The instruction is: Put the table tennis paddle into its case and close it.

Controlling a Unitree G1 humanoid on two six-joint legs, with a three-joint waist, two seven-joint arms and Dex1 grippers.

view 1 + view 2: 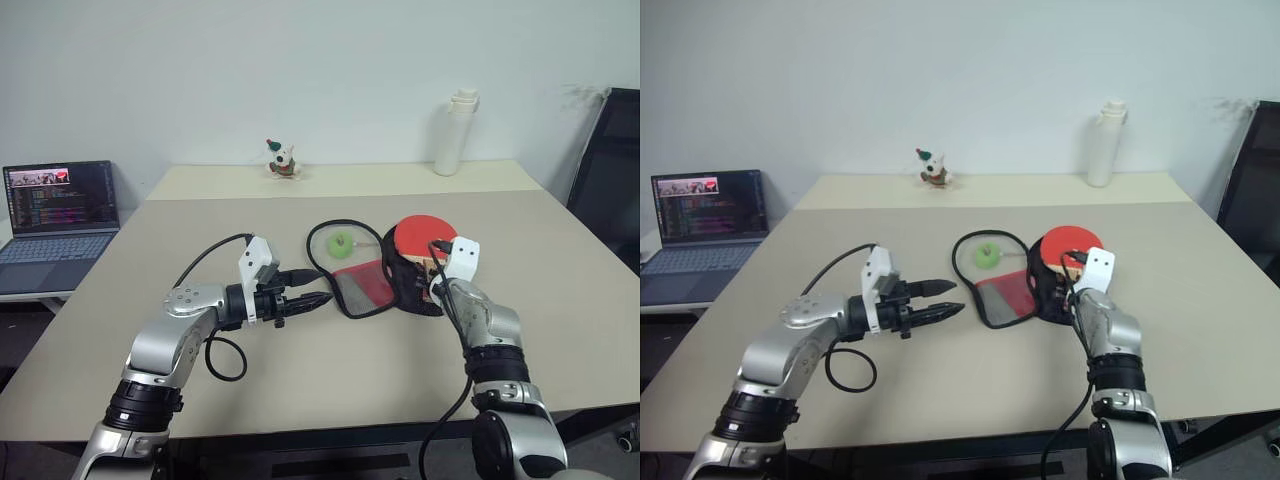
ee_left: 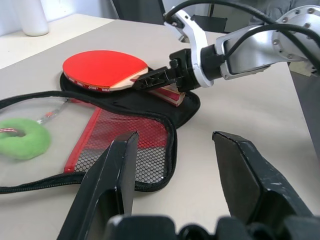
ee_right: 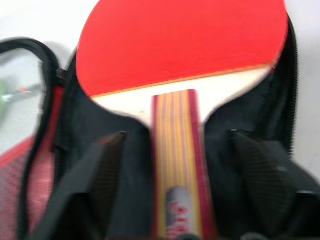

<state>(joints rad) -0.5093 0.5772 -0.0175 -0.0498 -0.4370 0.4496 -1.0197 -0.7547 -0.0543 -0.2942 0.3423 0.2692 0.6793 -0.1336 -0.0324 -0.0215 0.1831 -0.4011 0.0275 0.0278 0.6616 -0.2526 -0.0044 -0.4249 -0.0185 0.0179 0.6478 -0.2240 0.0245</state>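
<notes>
Left end effector (image 1: 318, 286) hovering half-open, empty, near-left of the case (image 1: 365, 290). Right end effector (image 2: 150, 79) spread wide astride the handle, gripping nothing. Table tennis paddle (image 1: 424, 240) lying on the opened case's black half, right of centre on the bench (image 1: 200, 230). Placing not yet done; next, closing the right gripper again and shifting the paddle into place.

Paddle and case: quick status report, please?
Right gripper open, fingers either side of the paddle handle. Left gripper open, empty, beside the case. Paddle lies on the black half of the unzipped case, lid flap still open. Nothing in the way.
</notes>
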